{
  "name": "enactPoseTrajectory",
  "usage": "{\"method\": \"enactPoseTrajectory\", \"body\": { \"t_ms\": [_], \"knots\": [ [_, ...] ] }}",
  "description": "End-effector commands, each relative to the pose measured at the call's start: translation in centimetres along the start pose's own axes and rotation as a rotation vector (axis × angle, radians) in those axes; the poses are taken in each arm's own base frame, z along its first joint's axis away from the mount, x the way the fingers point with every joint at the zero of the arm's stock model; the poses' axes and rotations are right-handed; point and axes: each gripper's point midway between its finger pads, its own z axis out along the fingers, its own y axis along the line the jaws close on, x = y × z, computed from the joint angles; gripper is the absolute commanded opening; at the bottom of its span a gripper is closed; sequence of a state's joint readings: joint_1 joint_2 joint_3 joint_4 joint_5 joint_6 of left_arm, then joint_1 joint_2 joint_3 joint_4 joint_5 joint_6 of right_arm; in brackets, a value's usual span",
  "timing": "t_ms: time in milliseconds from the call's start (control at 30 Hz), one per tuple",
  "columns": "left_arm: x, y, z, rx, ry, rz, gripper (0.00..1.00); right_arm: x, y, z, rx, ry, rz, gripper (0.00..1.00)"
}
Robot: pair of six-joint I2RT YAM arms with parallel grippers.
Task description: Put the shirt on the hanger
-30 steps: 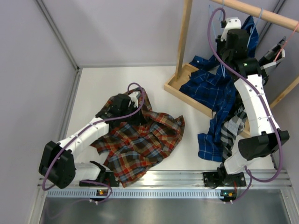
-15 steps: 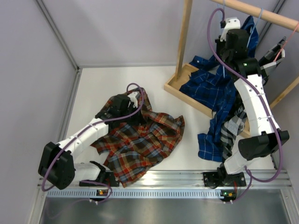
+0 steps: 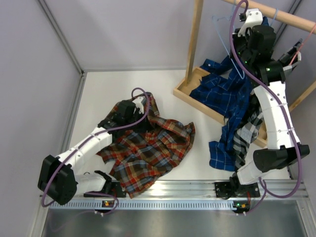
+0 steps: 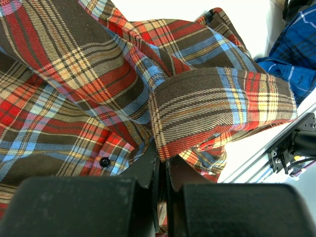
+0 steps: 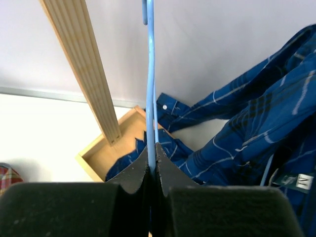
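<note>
The red, orange and brown plaid shirt (image 3: pixel 150 148) lies crumpled on the white table, left of centre. My left gripper (image 3: pixel 142 117) rests at its far edge, shut on a fold of the cloth; the left wrist view shows the fingers (image 4: pixel 148 165) pinching the shirt (image 4: pixel 98 74) near a folded cuff. My right gripper (image 3: pixel 238 49) is raised high beside the wooden rack and is shut on the thin light-blue hanger (image 3: pixel 225 33). In the right wrist view the hanger wire (image 5: pixel 150 74) runs straight up from the closed gripper (image 5: pixel 152 148).
A wooden rack with an upright post (image 3: pixel 194 39) and a top rail (image 3: pixel 276 15) stands at the back right on a box base (image 3: pixel 190 89). A dark blue check shirt (image 3: pixel 224 98) drapes over the base. A black-and-white check shirt (image 3: pixel 244 140) hangs by the right arm.
My right arm has risen and moved back toward the rail, carrying the light-blue hanger, which now shows left of the gripper. The left arm and plaid shirt have barely moved.
</note>
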State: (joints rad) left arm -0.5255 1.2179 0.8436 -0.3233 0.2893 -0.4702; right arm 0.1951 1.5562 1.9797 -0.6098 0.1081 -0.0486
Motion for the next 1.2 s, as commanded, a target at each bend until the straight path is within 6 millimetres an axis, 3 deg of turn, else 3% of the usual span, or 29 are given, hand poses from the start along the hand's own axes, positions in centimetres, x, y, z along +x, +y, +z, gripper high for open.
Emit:
{"method": "enactPoseTrajectory", "body": {
  "t_ms": [0,367,567,633,667,700,767,833,867,933,967,1033,1067,1100,1167],
  "knots": [
    [0.0,-0.5,-0.7,0.02,-0.021,0.005,0.0,-6.9,-1.0,-2.4,-0.011,-0.21,0.045,0.0],
    [-0.3,-0.4,-0.9,0.008,-0.038,-0.006,0.0,-10.3,-0.7,-4.9,-0.106,-0.326,0.125,0.0],
    [-1.5,0.1,-1.4,-0.047,-0.101,-0.044,0.0,-10.2,0.0,-6.9,-0.159,-0.336,0.12,0.0],
    [-2.2,0.2,-1.7,-0.069,-0.134,-0.064,0.0,-8.9,0.5,-7.1,-0.183,-0.308,0.118,0.0],
    [-2.7,0.2,-1.9,-0.073,-0.149,-0.069,0.0,-9.2,0.5,-8.7,-0.191,-0.33,0.114,0.0],
    [-3.1,0.2,-2.0,-0.079,-0.161,-0.085,0.0,-7.7,0.8,-8.3,-0.198,-0.301,0.115,0.0],
    [-4.0,0.2,-2.3,-0.099,-0.193,-0.097,0.0,-7.8,1.0,-10.4,-0.216,-0.326,0.106,0.0],
    [-4.6,0.5,-2.4,-0.129,-0.209,-0.117,0.0,-5.9,1.6,-10.7,-0.244,-0.287,0.106,0.0],
    [-5.0,0.4,-2.5,-0.133,-0.217,-0.12,0.0,-5.9,1.8,-12.5,-0.253,-0.3,0.112,0.0],
    [-6.4,-0.3,-2.9,-0.125,-0.243,-0.111,0.0,-3.6,2.7,-13.3,-0.304,-0.247,0.116,0.0],
    [-6.6,-0.1,-2.7,-0.138,-0.237,-0.108,0.0,-3.0,3.1,-15.2,-0.324,-0.238,0.12,0.0],
    [-8.1,-0.6,-3.0,-0.145,-0.257,-0.092,0.0,-0.2,5.1,-16.4,-0.431,-0.178,0.121,0.0],
    [-8.5,-0.5,-3.0,-0.155,-0.258,-0.087,0.0,0.1,5.5,-18.4,-0.461,-0.198,0.12,0.0],
    [-8.3,-0.2,-2.5,-0.17,-0.234,-0.079,0.0,2.1,6.4,-18.6,-0.506,-0.157,0.129,0.0],
    [-9.4,-0.8,-2.7,-0.157,-0.239,-0.069,0.0,2.3,6.2,-21.2,-0.499,-0.204,0.117,0.0]
  ]
}}
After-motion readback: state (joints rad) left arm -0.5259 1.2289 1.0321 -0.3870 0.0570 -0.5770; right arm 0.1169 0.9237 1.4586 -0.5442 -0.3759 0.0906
